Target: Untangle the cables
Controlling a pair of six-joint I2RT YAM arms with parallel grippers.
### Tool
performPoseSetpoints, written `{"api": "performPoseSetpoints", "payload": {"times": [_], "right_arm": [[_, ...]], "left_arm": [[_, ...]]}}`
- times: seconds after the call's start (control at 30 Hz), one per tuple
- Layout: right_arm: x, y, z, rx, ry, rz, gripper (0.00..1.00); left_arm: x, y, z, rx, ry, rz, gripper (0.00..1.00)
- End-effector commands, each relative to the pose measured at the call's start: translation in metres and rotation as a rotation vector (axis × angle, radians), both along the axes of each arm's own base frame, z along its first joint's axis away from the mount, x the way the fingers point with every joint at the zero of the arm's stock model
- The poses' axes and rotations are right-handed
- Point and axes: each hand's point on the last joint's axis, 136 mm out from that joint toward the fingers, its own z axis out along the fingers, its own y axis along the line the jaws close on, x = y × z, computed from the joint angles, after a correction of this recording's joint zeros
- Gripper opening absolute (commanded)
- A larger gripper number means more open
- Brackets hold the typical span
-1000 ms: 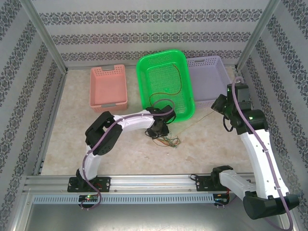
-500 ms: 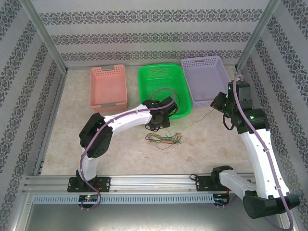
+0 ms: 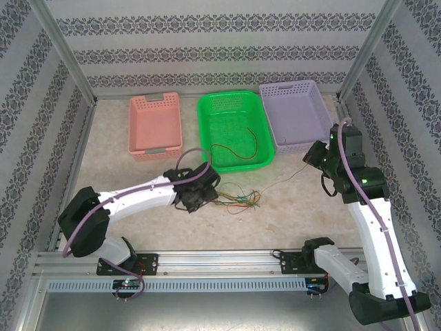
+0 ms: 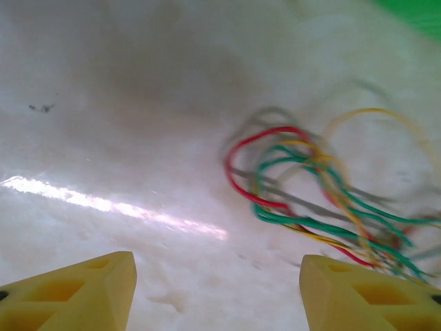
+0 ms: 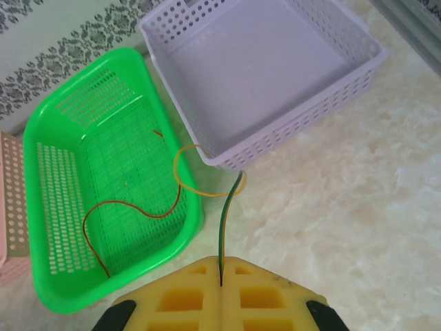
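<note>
My left gripper (image 4: 217,277) hangs spread over the table, nothing between its fingers. The tangled cables (image 3: 238,201) lie just right of it, blurred and cut off in the wrist view. One brown cable (image 5: 114,202) lies in the green basket (image 3: 227,103). My right gripper (image 5: 221,272) pinches a green cable (image 5: 224,231).

Bright, even light falls from above on the table (image 3: 289,207); the top view is sharp, with only faint, soft shadows. The left wrist view is smeared with blur, the cables (image 4: 310,200) soft-edged, and a white glare streak (image 4: 117,207) crosses the tabletop. The right wrist view is crisp.
</note>
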Motion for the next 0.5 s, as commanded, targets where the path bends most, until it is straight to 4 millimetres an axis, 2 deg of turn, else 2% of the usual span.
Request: {"api": "performPoseSetpoints", "payload": {"times": [0.0,0.13,0.27,0.37,0.47], "right_arm": [[-0.005,0.003,-0.01,-0.005,0.032,0.034,0.0],[-0.005,0.004,-0.012,-0.008,0.041,0.043,0.0],[-0.005,0.005,-0.012,-0.004,0.043,0.05,0.0],[-0.004,0.006,-0.013,-0.004,0.046,0.055,0.0],[-0.004,0.006,-0.013,-0.006,0.046,0.056,0.0]], "left_arm": [[0.022,-0.03,-0.01,-0.233,-0.118,0.092,0.65],[0.037,-0.043,-0.011,-0.317,-0.188,0.119,0.69],[0.04,-0.05,-0.018,-0.328,-0.174,0.123,0.67],[0.04,-0.053,-0.023,-0.325,-0.16,0.115,0.61],[0.034,-0.051,-0.036,-0.268,-0.098,0.106,0.51]]}}
